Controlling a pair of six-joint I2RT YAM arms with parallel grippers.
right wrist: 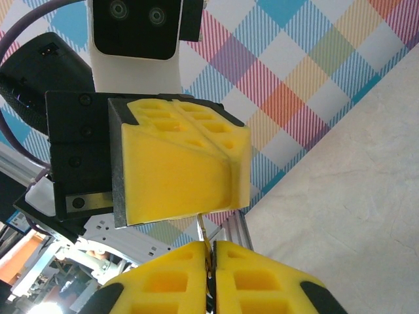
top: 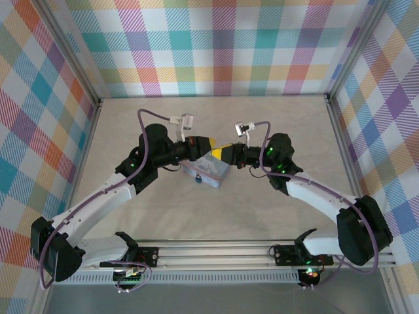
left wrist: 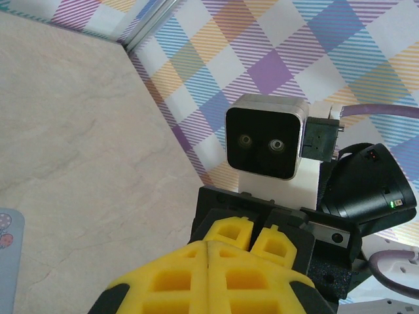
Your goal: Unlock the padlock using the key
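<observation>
Left end effector (left wrist: pixel 206 255) clenched, right end effector (right wrist: pixel 211 255) pinching—seemingly—the key (right wrist: pixel 202 229), table (top: pixel 275 124) open.

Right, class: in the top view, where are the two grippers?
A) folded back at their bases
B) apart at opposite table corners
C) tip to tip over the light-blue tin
C: the left gripper and the right gripper point at each other, fingertips nearly touching, over the tin, the right one pinching the key.
</observation>
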